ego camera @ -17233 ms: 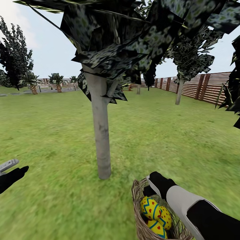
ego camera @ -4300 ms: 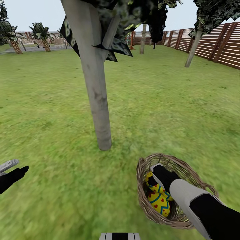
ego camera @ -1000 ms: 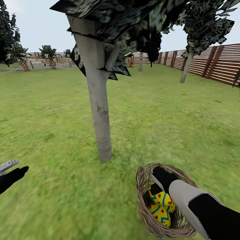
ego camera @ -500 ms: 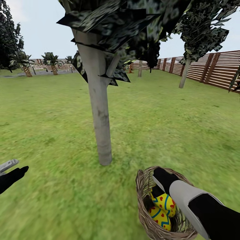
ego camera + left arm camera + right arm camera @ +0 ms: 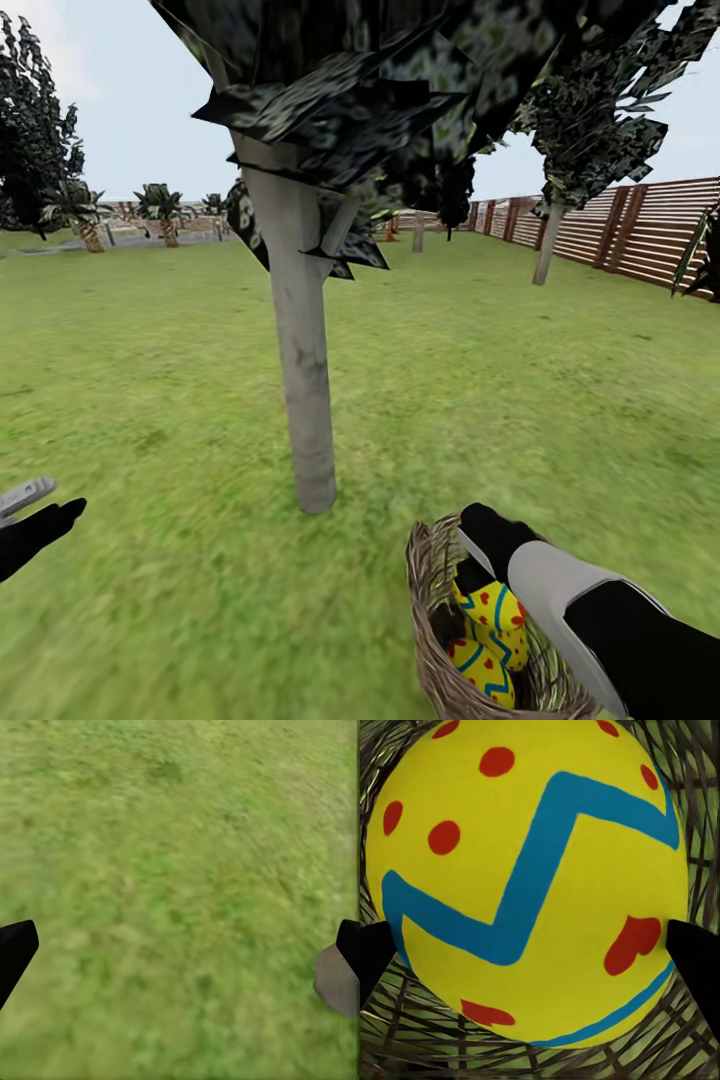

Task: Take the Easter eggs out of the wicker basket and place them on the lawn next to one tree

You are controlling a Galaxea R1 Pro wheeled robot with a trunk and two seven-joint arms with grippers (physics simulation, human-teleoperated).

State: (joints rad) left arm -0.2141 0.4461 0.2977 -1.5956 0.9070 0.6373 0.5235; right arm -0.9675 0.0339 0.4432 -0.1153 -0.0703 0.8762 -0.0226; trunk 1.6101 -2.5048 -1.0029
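**Your right arm reached into the egg basket beside the grey tree**

Your right gripper (image 5: pixel 470 570) was down inside the wicker basket (image 5: pixel 428 640) at the lower right of the head frame, its dark fingertips (image 5: pixel 694 952) set on either side of one Easter egg (image 5: pixel 529 881), which filled the middle of the right wrist frame. The jaws stood wide around that egg; whether they actually pressed it could not be told. In the head frame three yellow eggs with blue zigzags showed in the basket, the upper egg (image 5: pixel 492 612) just under your wrist and two more beneath it. The basket sat on the lawn (image 5: pixel 560 400), near the foot of the pale grey tree (image 5: pixel 305 400) at frame centre, below and to its right. Your left gripper (image 5: pixel 30 520) hung at the far left edge over bare grass, its two fingertips (image 5: pixel 15 949) spread far apart at opposite edges of the left wrist frame. A slatted wooden fence (image 5: pixel 650 235) ran along the upper right.
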